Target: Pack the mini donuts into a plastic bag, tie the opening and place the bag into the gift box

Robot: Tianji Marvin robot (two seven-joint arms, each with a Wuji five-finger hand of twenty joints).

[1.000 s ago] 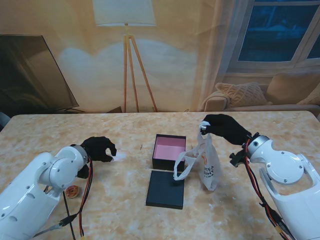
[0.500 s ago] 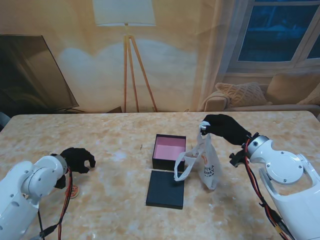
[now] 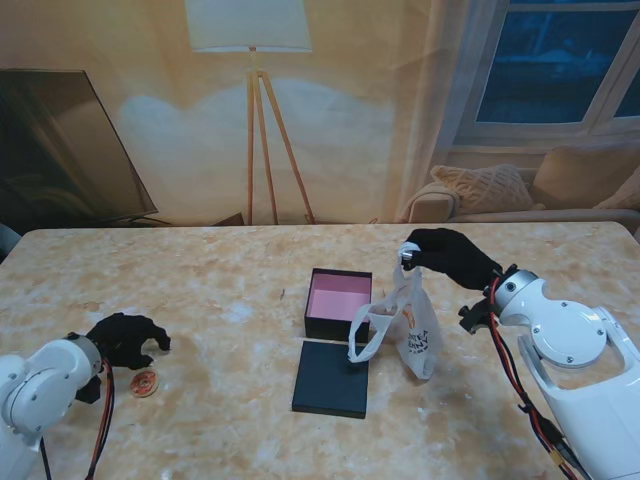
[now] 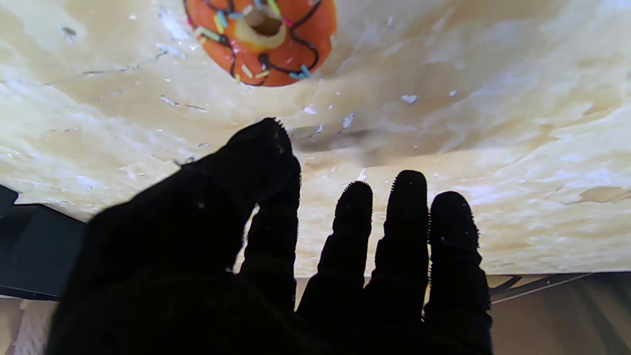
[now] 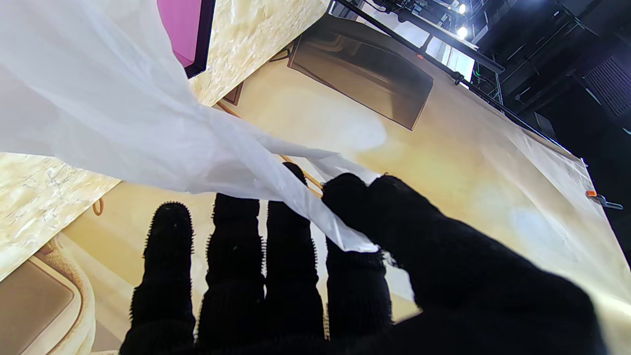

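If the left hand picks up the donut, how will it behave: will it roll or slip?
The donut lies flat, so it probably will not roll. Its icing looks glossy with sprinkles, so it may be slippery or mark easily. It seems small beside the open left hand, likely light.

Sprinkled orange mini donut [image 3: 146, 382] on table, white plastic bag [image 3: 412, 328] hanging, possibly empty, gift box [image 3: 338, 302] open

The right hand [image 3: 447, 255] is pinching the top of the white plastic bag [image 3: 412, 325] beside the open gift box [image 3: 338, 303], while the left hand [image 3: 127, 338] is hovering with spread fingers near a mini donut [image 3: 146, 382].
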